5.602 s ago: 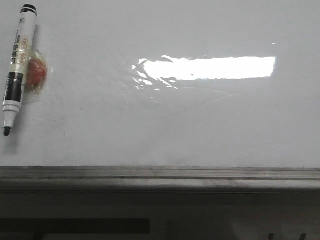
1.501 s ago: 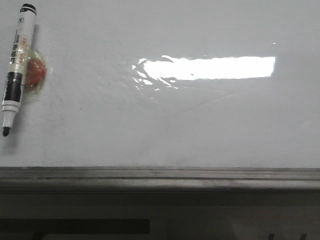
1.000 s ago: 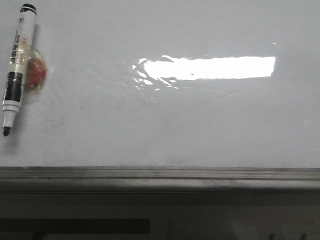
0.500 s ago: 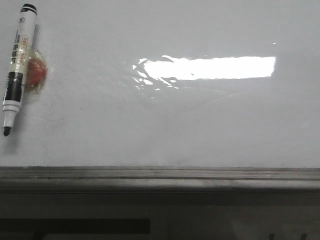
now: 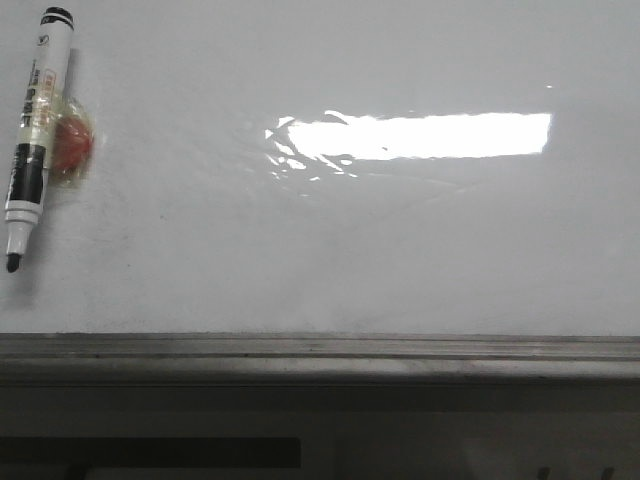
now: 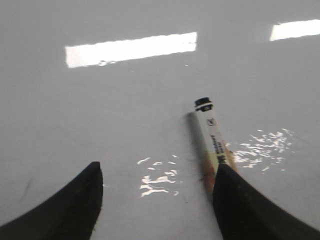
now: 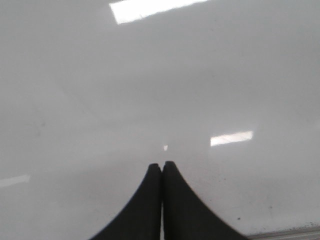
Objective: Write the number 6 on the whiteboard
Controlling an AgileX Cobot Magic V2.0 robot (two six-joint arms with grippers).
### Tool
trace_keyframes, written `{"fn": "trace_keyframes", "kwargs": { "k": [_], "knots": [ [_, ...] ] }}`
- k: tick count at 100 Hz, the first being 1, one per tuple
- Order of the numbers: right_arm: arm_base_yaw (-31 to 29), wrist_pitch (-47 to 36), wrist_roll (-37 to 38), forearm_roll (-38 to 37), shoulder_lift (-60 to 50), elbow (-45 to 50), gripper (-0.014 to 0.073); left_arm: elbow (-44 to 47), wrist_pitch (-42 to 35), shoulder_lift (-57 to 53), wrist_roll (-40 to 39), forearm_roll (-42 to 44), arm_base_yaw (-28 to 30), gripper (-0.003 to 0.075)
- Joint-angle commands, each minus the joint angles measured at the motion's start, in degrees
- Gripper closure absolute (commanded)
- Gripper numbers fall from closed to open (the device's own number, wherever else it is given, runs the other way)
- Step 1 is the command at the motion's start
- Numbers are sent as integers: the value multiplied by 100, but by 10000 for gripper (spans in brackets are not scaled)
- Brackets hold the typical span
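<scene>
A glossy white-grey whiteboard [image 5: 400, 240] with a bright white glare and grey lower rail is seen, a white marker [image 5: 33, 140] banded black with black cap and tip, and a red-orange blob [image 5: 72, 145] beside it.

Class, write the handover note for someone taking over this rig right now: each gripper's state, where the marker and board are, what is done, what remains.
Left gripper: open, fingers apart above the board, the white-and-black marker pen beside one finger, not gripped.
Right gripper: shut, holding nothing, over bare board.
Glossy white-grey whiteboard: lying flat, grey rail along its near edge. The marker lies at its far left, tip uncapped, beside a small red lump under clear tape.
Done: nothing written; no 6 is visible.
Left: grasp the marker, draw the 6.
</scene>
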Motion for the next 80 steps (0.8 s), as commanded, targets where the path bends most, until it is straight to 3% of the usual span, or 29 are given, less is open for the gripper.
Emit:
{"fn": "trace_keyframes", "kwargs": {
  "k": [1, 26, 80],
  "knots": [
    [9, -391, -54, -74, 110, -178, 657, -121, -497, 134, -235, 59, -327, 277],
    [9, -391, -54, -74, 110, -178, 657, -121, -523, 632, -235, 59, -770, 263],
    [9, -391, -54, -74, 110, -178, 657, -121, -1535, 2135, -244, -342, -1471, 264]
  ]
}}
